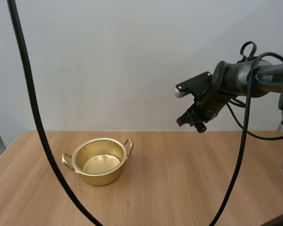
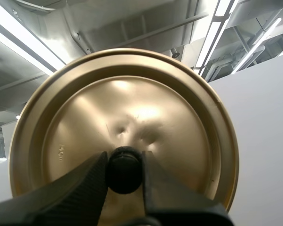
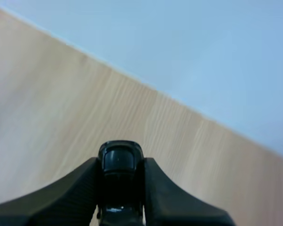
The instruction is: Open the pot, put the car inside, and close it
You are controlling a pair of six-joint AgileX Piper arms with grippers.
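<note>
While your left end effector point(image 2: 124, 161) gripped the lid point(image 2: 122, 108), your right end effector point(image 3: 120, 165) pinched the car point(image 3: 119, 157); insertion step, which next needed travel down-left to the open pot point(image 1: 100, 161).

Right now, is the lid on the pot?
No: the pot stands open on the table, and the left gripper holds the lid by its knob.
</note>
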